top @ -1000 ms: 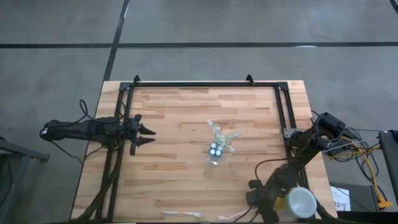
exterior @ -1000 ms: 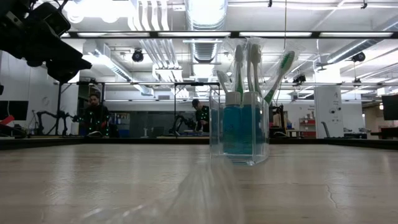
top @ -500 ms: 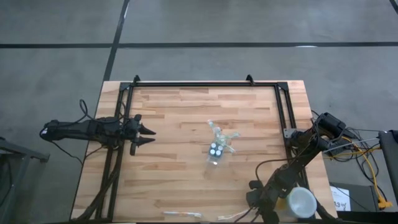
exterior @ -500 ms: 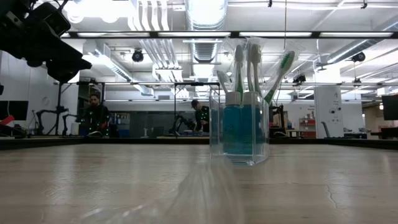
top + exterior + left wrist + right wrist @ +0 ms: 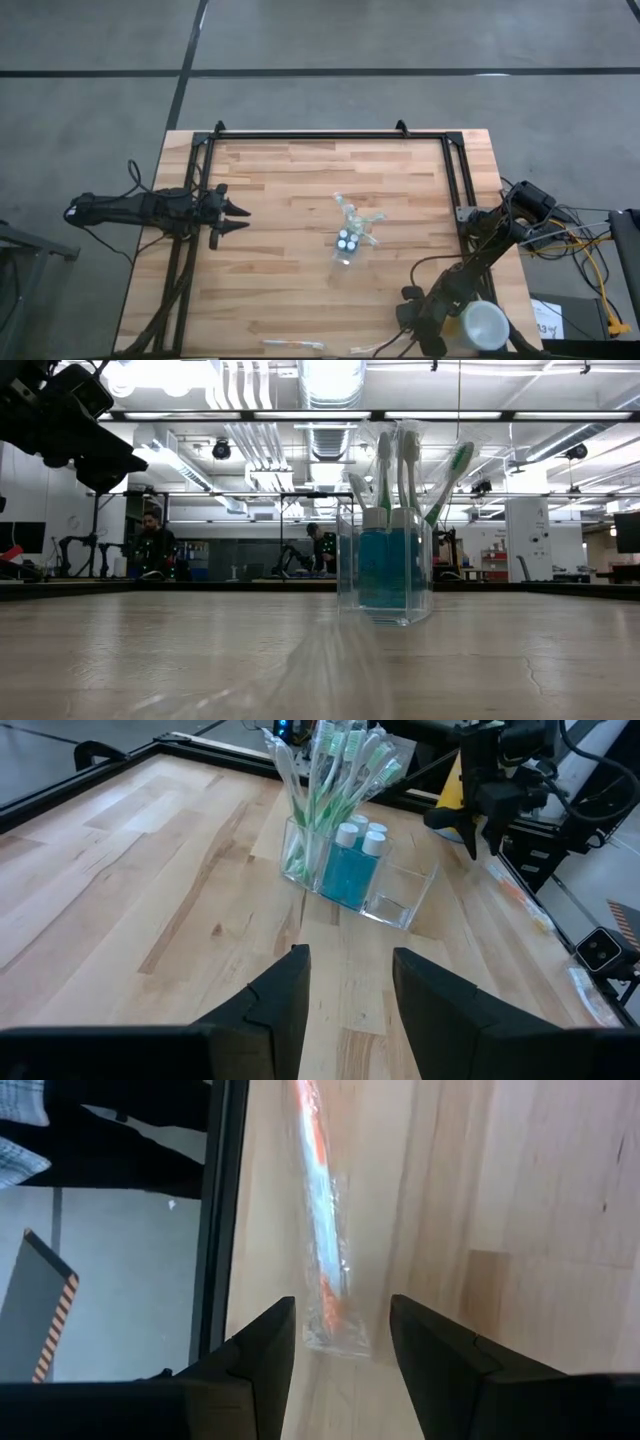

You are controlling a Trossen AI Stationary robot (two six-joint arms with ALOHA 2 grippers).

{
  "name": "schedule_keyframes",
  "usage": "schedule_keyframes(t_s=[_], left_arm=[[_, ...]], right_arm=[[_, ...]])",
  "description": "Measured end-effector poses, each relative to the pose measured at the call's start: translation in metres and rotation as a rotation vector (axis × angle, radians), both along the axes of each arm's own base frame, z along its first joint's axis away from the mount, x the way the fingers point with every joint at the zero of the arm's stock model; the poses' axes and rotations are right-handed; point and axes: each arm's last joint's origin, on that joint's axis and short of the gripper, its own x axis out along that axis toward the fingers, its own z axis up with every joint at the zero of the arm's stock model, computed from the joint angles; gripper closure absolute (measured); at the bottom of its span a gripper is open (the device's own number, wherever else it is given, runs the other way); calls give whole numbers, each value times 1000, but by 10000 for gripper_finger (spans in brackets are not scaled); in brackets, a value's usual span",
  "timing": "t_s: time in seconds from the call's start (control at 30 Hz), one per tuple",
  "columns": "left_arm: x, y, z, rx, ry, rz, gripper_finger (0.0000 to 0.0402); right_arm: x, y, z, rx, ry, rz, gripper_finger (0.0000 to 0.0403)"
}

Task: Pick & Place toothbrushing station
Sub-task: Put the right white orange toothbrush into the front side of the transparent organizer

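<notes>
Only my right arm has moved slightly since the earlier frames: my left arm and the station stand exactly as they did. My right gripper [image 5: 335,1330] has its two fingers parted with nothing between them, and it looks straight down on a wrapped toothbrush [image 5: 322,1230], orange and blue inside a clear sleeve, which lies flat at the near edge of the table [image 5: 290,200], well apart from the clear plastic cup [image 5: 347,243]. I judge this packet is my next pick. To do it well I should come down straight, keep the packet centred between the fingers, and close across its narrow width, because the slippery film can slide out or crumple.

My left gripper [image 5: 345,985] waits at the left side of the table, also well apart from the cup, fingers parted and empty, pointing toward it.

That cup stands upright near the middle of the table. In it are the toothbrushes [image 5: 335,765], leaning outward like a fan, and the tubes [image 5: 352,865] with white caps, close together beside the brushes. One part of the cup next to the tubes looks free; there I would put the packet, lowering it slowly so that I do not tip the light cup.
</notes>
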Motion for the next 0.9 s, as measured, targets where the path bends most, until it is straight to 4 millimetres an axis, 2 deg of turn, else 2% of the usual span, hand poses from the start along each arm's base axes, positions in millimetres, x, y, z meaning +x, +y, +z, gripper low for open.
schedule_keyframes(t_s=[0.3,0.53,0.9], left_arm=[[0,0,0,0,0,-1,252],[0,0,0,-1,1,-4,252],[0,0,-1,-1,7,-4,252]], right_arm=[[2,3,0,57,-48,0,241],[7,9,-17,62,-32,-9,241],[11,14,-19,67,-32,-12,241]])
